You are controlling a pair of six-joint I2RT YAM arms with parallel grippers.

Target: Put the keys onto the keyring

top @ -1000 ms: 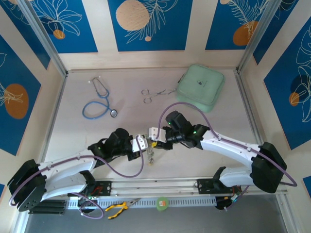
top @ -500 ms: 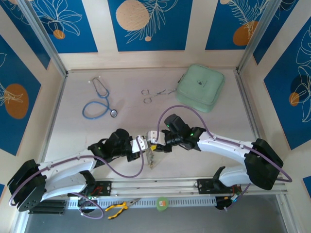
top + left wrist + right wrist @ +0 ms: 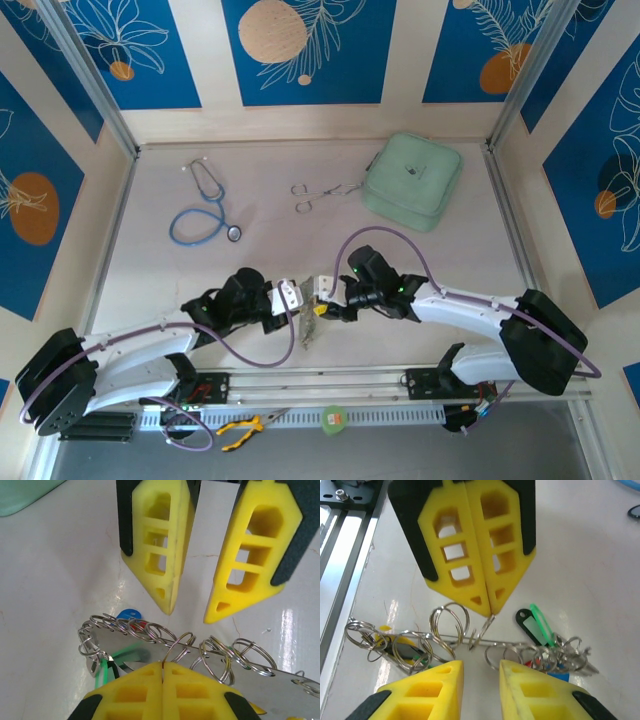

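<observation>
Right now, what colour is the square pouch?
The pouch is mint green; top external view.

The fingers (image 3: 252, 545) are yellow with black backs. The arms (image 3: 470, 310) are white with black joints, and their cables (image 3: 255, 355) are purple. The keys (image 3: 540, 630) have coloured heads: one blue (image 3: 129, 615), one green (image 3: 536, 617), one black (image 3: 522, 616). The rings (image 3: 150, 630) are silver. The stethoscope (image 3: 195, 225) is blue, the pouch (image 3: 412, 180) mint green. The table (image 3: 150, 270) is nearly white. The walls (image 3: 300, 50) are cream with blue panels that carry white leaf lines and orange circles.
</observation>
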